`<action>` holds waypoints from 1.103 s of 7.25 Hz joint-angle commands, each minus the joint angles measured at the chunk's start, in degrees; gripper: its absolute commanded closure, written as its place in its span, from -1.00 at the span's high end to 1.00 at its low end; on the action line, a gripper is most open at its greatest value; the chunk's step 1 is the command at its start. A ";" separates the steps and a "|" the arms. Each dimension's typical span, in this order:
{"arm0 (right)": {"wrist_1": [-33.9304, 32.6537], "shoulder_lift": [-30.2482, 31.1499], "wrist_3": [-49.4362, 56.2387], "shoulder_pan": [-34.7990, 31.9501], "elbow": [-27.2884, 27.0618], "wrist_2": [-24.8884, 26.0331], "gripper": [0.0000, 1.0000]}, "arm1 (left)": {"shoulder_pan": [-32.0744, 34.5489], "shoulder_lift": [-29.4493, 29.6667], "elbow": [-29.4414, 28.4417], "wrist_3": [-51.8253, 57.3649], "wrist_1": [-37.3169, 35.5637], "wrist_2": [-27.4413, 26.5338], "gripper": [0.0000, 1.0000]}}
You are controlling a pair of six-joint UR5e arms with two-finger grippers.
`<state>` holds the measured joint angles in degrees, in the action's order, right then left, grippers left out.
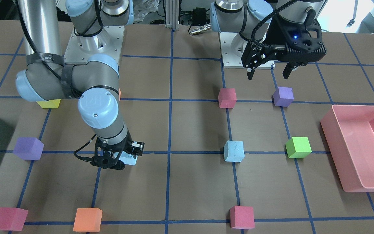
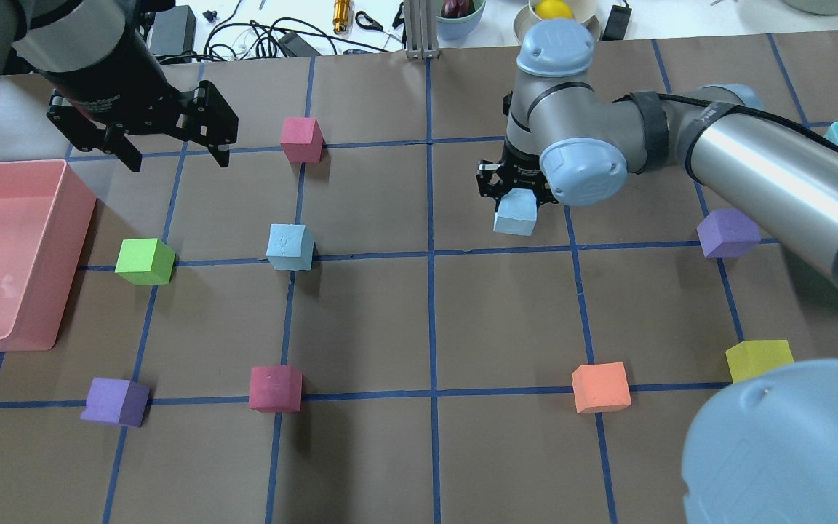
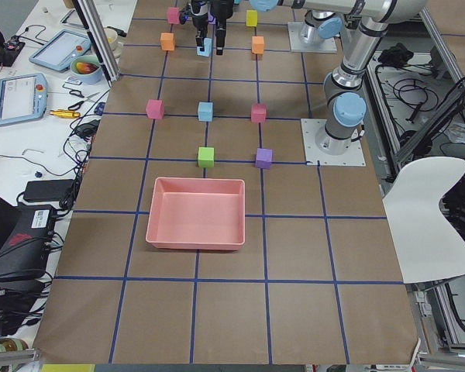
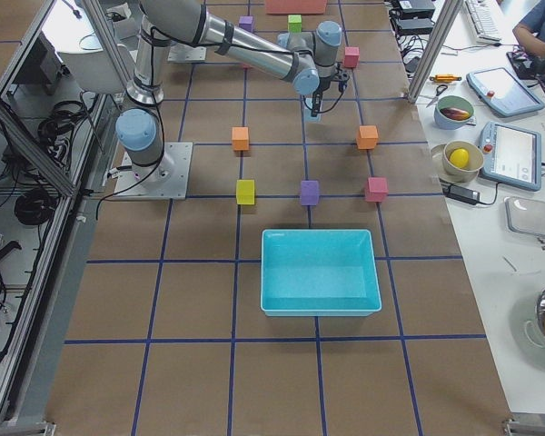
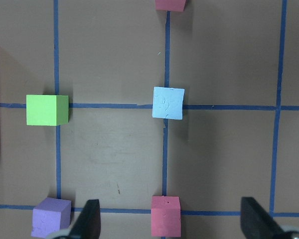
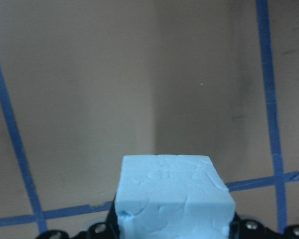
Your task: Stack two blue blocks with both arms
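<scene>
Well, you had the right gripper [image 2: 517,195] clamped on one pale sky-blue foam cube [image 2: 515,215], jaws pressed to its opposite faces. It hung clear of the brown paper-covered table [image 2: 419,451]. Your left gripper [image 2: 177,161] hung with its jaws spread wide and nothing between them.

In the overhead view the second pale sky-blue foam cube [image 2: 290,247] sat on a blue tape crossing at about 9 o'clock from the held one, well apart. The left gripper was at roughly 10 o'clock from it. A lime-green foam cube [image 2: 144,260] lay at its 9 o'clock and a crimson foam cube [image 2: 301,138] at its 12, neither touching it.

By my judgement the step was the carry. You needed to lift high enough to pass over, square the held cube's faces with the resting one's and centre it. Then you had to descend slowly until foam met foam, and only then release. An offset drop risked toppling, and the left gripper could have steadied the base.
</scene>
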<state>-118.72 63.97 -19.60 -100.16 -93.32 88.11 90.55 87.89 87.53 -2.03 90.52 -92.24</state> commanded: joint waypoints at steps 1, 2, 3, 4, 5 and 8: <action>-0.19 -1.47 -2.99 -4.50 1.91 -1.27 -1.00 | -0.02 0.08 0.01 0.01 0.01 -0.13 1.00; -0.28 -3.57 -4.56 -6.17 2.96 -1.18 -1.00 | -0.02 0.09 0.01 0.10 0.01 -0.14 1.00; -2.81 -5.33 -6.40 -7.93 3.76 -1.18 -1.00 | -0.02 0.26 0.01 0.10 0.01 -0.22 1.00; -3.18 -6.13 -6.59 -8.56 4.11 -1.27 -1.00 | -0.10 0.52 0.01 0.36 0.01 -0.40 1.00; -3.10 -6.75 -6.33 -8.74 4.12 -1.27 -1.00 | -0.11 1.13 0.10 0.71 -0.17 -0.22 1.00; -4.76 -7.72 -5.89 -9.71 4.20 -1.27 -1.00 | -0.11 3.59 0.89 1.68 -1.83 -0.13 1.00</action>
<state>-122.92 56.49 -25.64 -109.69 -89.15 86.84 90.40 90.49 87.87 -0.85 89.71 -92.29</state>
